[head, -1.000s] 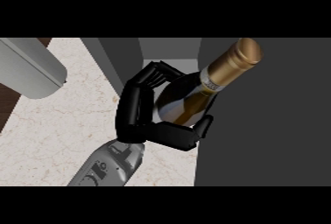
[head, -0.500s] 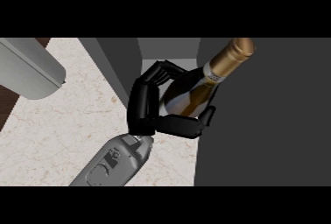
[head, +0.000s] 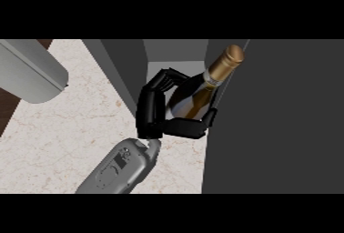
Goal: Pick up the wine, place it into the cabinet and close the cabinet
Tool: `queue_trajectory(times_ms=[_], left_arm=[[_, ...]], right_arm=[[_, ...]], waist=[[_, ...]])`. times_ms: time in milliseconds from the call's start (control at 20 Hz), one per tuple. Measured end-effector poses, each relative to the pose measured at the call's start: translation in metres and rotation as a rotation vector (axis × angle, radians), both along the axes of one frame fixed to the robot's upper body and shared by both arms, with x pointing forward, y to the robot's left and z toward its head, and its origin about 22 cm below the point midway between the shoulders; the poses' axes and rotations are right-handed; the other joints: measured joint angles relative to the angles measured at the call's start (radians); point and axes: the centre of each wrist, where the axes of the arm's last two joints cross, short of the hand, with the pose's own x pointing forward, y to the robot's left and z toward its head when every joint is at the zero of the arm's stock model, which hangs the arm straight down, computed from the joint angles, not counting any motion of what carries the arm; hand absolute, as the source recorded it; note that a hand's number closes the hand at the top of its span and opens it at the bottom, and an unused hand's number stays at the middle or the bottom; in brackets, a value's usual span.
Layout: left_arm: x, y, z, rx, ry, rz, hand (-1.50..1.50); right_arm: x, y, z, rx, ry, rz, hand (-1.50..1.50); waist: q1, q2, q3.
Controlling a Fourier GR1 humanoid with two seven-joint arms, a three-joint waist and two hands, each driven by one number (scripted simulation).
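— Curling round a dark glass wine bottle (head: pixel 191 98) with a gold foil neck: black left hand (head: pixel 176 127), fingers on the left flank, thumb across the right.
— Where?
— Held in the grey cabinet (head: pixel 128 68) opening, beside the dark panel (head: pixel 282 127), above the pale marble surface (head: pixel 67 136).
— Risk?
— Possibly clipping that panel's edge with the neck; hardly any gap there.
— Axis?
— Tilted, neck up and away to the right.

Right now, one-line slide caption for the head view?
Left hand curled round the tilted wine bottle, between cabinet wall and dark door.
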Motion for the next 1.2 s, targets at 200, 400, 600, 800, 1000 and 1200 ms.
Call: queue_trajectory(times_ms=[200, 400, 600, 800, 1000, 1200], left_arm=[[0.001, 0.006, -0.016, 0.055, -0.005, 0.020, 1.50], [0.005, 0.009, -0.034, 0.098, -0.011, 0.042, 1.50], [0.011, 0.012, -0.040, 0.113, -0.024, 0.066, 1.50], [0.024, 0.016, -0.046, 0.108, -0.028, 0.093, 1.50], [0.028, 0.020, -0.050, 0.090, -0.033, 0.116, 1.50], [0.042, 0.030, -0.053, 0.086, -0.014, 0.119, 1.50]], right_arm=[[0.002, -0.002, -0.003, -0.009, 0.003, -0.004, -1.50], [0.002, -0.002, -0.004, -0.006, 0.005, -0.001, -1.50], [0.003, 0.002, -0.005, 0.007, 0.008, 0.016, -1.50], [0.003, -0.001, -0.005, 0.002, -0.001, 0.011, -1.50], [0.002, -0.003, -0.007, 0.005, -0.002, 0.008, -1.50], [0.001, 0.002, -0.010, 0.026, -0.001, 0.025, -1.50]], waist=[[0.004, -0.001, 0.000], [0.003, -0.001, 0.000], [0.004, -0.001, 0.000], [0.000, 0.000, 0.000], [0.000, 0.000, 0.000], [0.000, 0.000, 0.000]])
